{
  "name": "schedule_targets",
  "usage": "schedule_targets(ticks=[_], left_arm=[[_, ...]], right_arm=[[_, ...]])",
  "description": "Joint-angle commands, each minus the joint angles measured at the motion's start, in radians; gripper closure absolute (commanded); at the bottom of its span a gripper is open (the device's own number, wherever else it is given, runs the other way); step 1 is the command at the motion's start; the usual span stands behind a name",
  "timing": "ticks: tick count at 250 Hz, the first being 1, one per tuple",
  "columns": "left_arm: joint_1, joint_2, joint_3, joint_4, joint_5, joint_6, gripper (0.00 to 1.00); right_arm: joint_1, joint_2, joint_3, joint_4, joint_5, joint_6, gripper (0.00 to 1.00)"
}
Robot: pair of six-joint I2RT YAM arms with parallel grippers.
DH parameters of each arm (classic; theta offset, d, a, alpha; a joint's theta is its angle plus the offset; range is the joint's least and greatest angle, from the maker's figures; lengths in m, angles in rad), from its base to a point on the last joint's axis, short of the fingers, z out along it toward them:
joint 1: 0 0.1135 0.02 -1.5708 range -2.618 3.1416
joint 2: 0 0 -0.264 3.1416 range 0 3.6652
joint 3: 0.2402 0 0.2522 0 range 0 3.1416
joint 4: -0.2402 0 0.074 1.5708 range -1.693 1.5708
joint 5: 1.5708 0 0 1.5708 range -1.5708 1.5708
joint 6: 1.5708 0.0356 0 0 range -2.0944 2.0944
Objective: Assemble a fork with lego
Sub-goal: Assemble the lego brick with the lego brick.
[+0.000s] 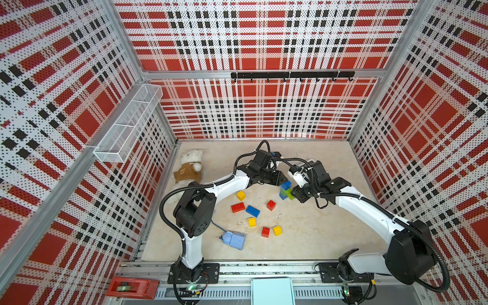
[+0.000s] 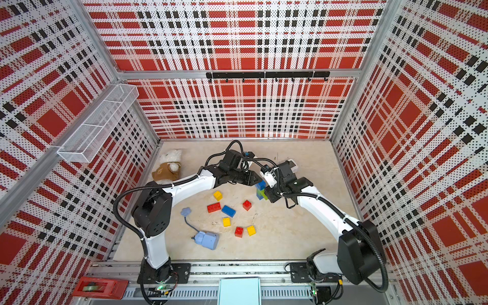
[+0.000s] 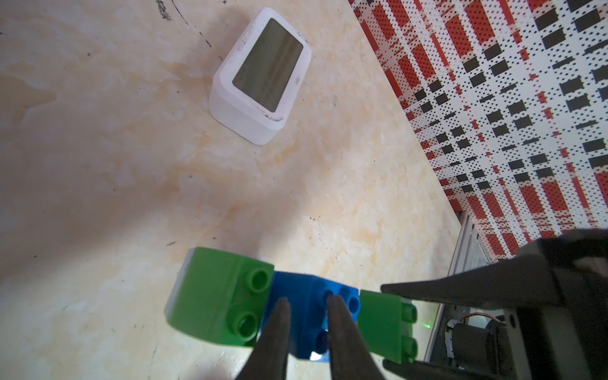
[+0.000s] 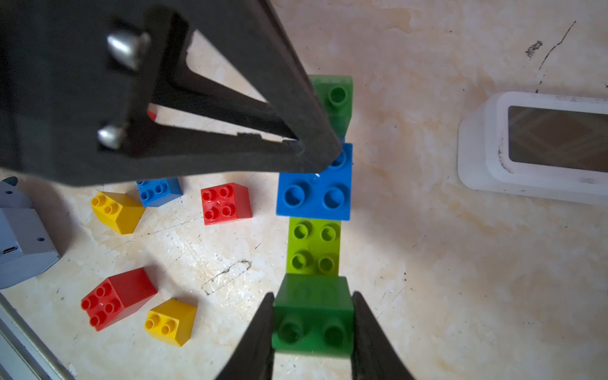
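Only left wrist, lego [image 3: 306, 289], whole clock [image 3: 260, 75]

A beige marbled table [image 1: 317, 237] is enclosed by red plaid walls [image 1: 250, 39]. At ten o'clock a white teddy bear [image 1: 191, 165] in a brown vest is seen. At seven o'clock a pale-blue box [image 1: 233, 239] with a cord [image 2: 188, 223] is found. Toward one o'clock a white digital clock [image 3: 260, 75] lies screen upward. A mesh basket [image 1: 129, 124] is mounted at nine o'clock, a black hook rail [image 1: 291, 75] at twelve.

Beige marbled tabletop [image 1: 317, 232], loose lego bricks [image 1: 253, 211], teddy bear [image 1: 190, 166], pale-blue box [image 1: 235, 239], white clock [image 3: 260, 79]
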Motion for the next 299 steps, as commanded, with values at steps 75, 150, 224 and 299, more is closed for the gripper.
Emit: schedule_targets(ticks=[75,150,224,299], left_arm=[[0.008,-0.010,-0.025,-0.017,-0.004,0.000,0.75],[0.007,-0.012,-0.034,-0.012,-0.007,-0.001,0.75],[0.010,-0.013,-0.041,-0.010,-0.007,-0.002,0.75],[0.014,-0.013,-0.042,-0.010,-0.004,-0.002,0.75]], right_arm=[[0.005,0.047,0.029,0.027,-0.013,0.008,1.00],[0.004,0.070,0.036,0.029,-0.004,0.020,1.00],[0.005,0.083,0.034,0.014,-0.013,0.025,1.00],[0.005,0.107,0.035,0.002,-0.023,0.027,1.00]])
